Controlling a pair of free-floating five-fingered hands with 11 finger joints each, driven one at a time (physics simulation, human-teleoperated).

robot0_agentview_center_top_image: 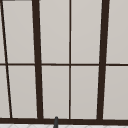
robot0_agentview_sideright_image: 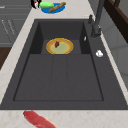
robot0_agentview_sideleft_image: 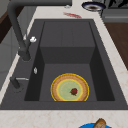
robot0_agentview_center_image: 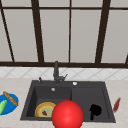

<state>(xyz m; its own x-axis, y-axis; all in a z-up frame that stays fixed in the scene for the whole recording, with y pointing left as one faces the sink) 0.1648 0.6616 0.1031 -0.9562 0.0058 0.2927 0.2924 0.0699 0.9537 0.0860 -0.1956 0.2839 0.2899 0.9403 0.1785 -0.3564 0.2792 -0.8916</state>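
Work at this moment looks like a reach that has got to the blue plate at the left, as far as I can judge. The right hand (robot0_agentview_center_image: 95, 110) only lines up with the right part of the sink (robot0_agentview_center_image: 108, 100) in the front view. It touches nothing. I cannot tell how far open it is, because it looks like one dark lump from the front.

The thing nearest to it is a big red ball (robot0_agentview_center_image: 67, 115). The ball shows just left of the hand, only in front of the sink in the front view, and the two are apart. I think it is not a thing to grab.

A yellow plate (robot0_agentview_sideleft_image: 70, 87) lies flat in the deep left part of the sink, with a small red bit on it. A long red thing (robot0_agentview_center_image: 116, 104) lies on the counter to the right of the sink. A blue plate (robot0_agentview_center_image: 10, 105) with bread and something green sits on the counter at the left. The tap (robot0_agentview_center_image: 56, 71) stands at the far side, under the window (robot0_agentview_center_top_image: 70, 62).
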